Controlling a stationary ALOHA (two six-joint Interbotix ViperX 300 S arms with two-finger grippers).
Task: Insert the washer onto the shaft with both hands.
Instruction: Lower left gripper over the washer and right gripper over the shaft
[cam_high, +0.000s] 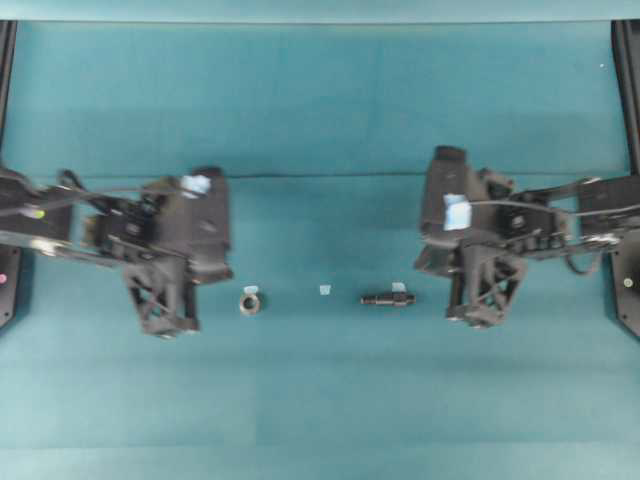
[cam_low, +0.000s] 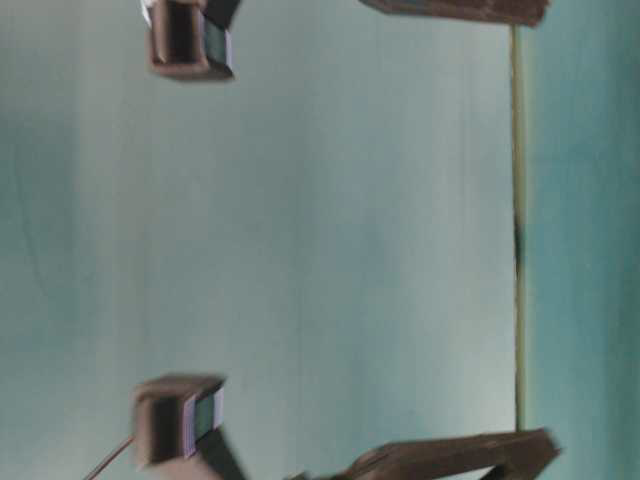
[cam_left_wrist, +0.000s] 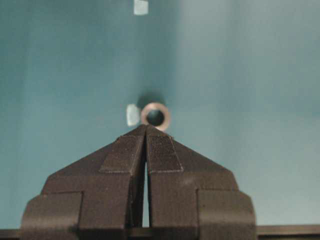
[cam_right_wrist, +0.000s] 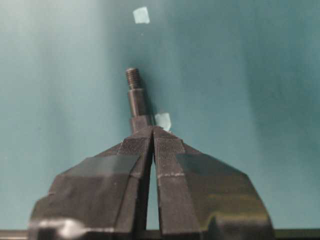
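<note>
The washer (cam_high: 250, 301), a small tan ring, lies flat on the teal table left of centre. In the left wrist view the washer (cam_left_wrist: 155, 115) sits just beyond my left gripper (cam_left_wrist: 146, 126), which is shut and empty above the table. The shaft (cam_high: 388, 298), a dark stepped rod, lies flat right of centre. In the right wrist view the shaft (cam_right_wrist: 136, 100) points its thin threaded end away, its thick end hidden behind my right gripper (cam_right_wrist: 152, 128), which is shut and empty. Overhead, the left gripper (cam_high: 226, 270) and right gripper (cam_high: 420, 264) face each other.
Pale tape scraps (cam_high: 398, 286) lie by the washer (cam_high: 251, 289), at the centre (cam_high: 324, 290) and by the shaft. A seam in the teal cloth (cam_high: 320, 176) runs across behind the arms. The table-level view is blurred and shows only dark gripper parts (cam_low: 185, 415).
</note>
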